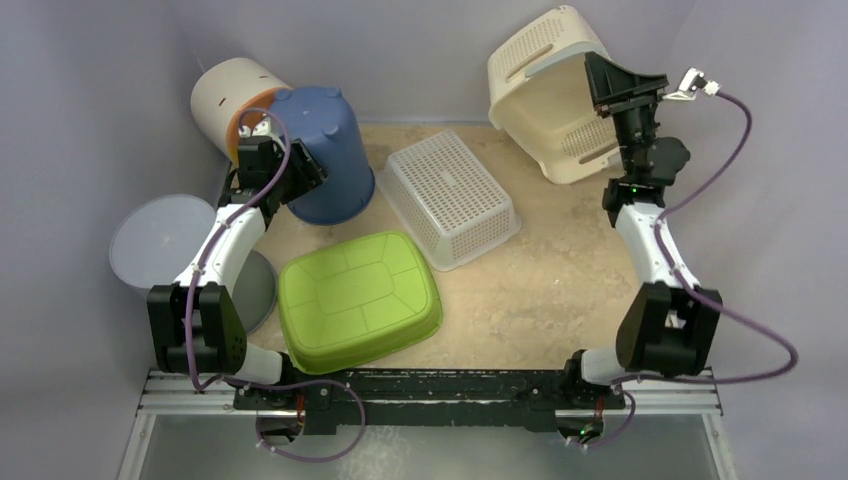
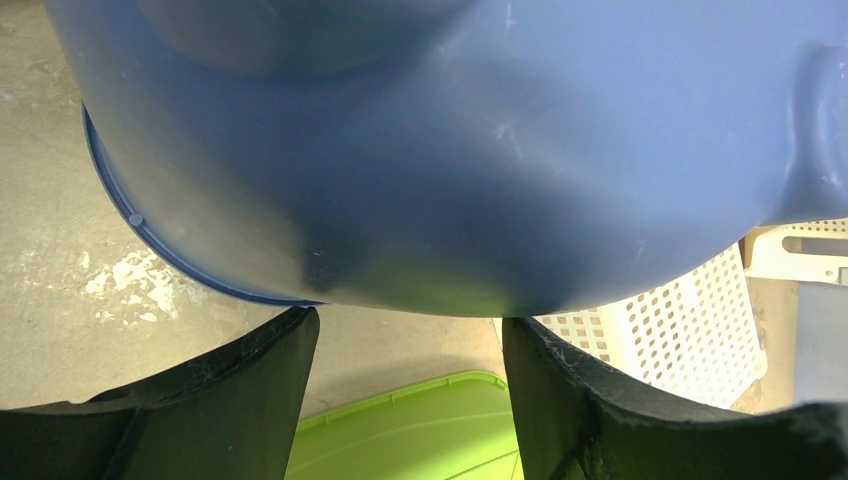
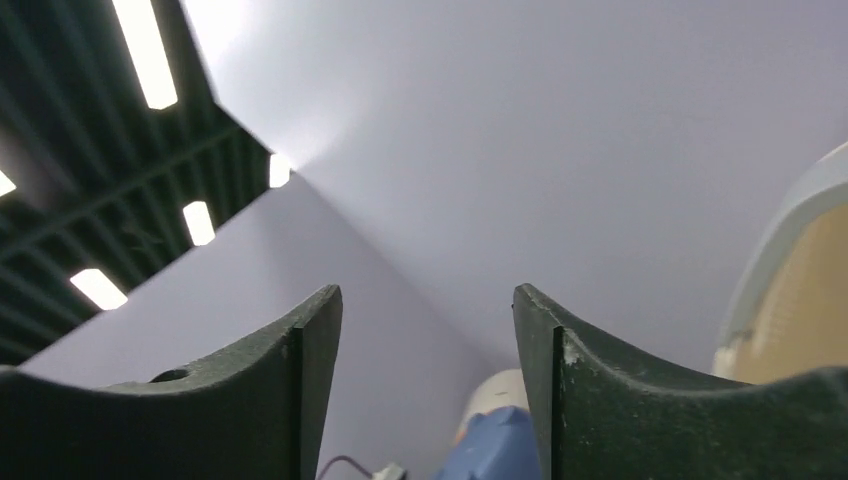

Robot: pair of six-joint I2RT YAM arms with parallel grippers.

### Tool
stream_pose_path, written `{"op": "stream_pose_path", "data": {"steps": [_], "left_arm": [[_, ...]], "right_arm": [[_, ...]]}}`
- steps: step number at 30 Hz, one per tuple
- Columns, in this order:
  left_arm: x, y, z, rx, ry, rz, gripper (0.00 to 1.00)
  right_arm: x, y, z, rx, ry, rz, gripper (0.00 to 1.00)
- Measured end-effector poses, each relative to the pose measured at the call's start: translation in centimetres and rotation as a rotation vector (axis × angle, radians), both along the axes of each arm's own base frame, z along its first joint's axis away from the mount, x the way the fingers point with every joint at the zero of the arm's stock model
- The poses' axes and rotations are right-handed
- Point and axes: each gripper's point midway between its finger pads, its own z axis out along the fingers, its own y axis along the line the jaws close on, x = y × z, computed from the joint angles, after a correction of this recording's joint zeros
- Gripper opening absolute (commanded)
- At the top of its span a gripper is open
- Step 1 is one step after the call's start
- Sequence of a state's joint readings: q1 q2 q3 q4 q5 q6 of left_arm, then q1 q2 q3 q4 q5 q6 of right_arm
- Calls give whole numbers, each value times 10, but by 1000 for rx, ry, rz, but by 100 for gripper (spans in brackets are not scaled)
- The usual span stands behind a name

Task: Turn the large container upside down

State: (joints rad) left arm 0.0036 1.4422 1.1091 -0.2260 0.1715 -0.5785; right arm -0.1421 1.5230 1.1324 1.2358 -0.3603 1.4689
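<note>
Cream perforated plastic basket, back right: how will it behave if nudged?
The cream perforated plastic basket sits tilted near the wall, so it probably tips over easily. Its holed, thin walls suggest light, likely slightly flexible.

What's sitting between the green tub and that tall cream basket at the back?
A white perforated basket, lying upside down on the table, sits between the green tub and the cream basket. The top view shows it plainly.

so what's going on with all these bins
Two robot arms are working among containers. The right gripper, open and empty, is raised beside the cream laundry basket, which lies tipped on its side at the back wall. The left gripper, open, is close up to the blue bucket, not gripping it. The green tub and white mesh basket lie bottom up.
</note>
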Motion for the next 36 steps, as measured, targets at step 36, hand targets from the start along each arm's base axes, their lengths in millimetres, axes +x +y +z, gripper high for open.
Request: {"op": "stream_pose_path", "data": {"steps": [36], "left_arm": [[3, -2, 5, -8, -23, -10, 67]], "right_arm": [[66, -53, -84, -682, 742, -466, 71]]}}
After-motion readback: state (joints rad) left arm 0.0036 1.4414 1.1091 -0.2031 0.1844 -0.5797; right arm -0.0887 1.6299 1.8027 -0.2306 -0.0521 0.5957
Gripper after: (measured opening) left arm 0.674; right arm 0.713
